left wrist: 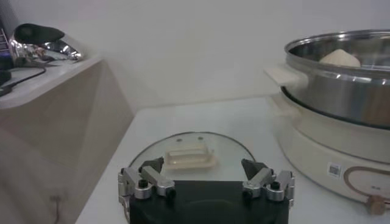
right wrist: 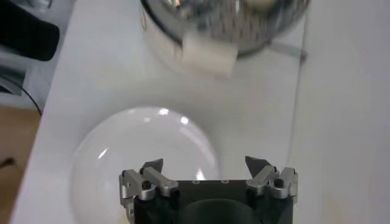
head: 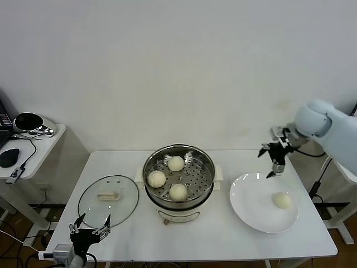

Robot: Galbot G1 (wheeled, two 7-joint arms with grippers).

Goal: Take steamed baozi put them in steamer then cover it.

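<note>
Right end effector (head: pixel 272 163): released, empty, raised over the far rim of the plate (head: pixel 245 206), fingers pointing down. Fourth baozi (head: pixel 282 200) on that plate, nearer the robot and a little to the right of it, well apart. Left end effector (head: pixel 89 228): released, empty, low at the counter's (head: pixel 223 234) near edge, just short of the cover (head: pixel 109 200). Cover flat on the counter left of the steamer (head: pixel 178 181), handle (left wrist: pixel 190 156) long axis running left-right. Three baozi (head: pixel 176 163) on the steamer tray.
</note>
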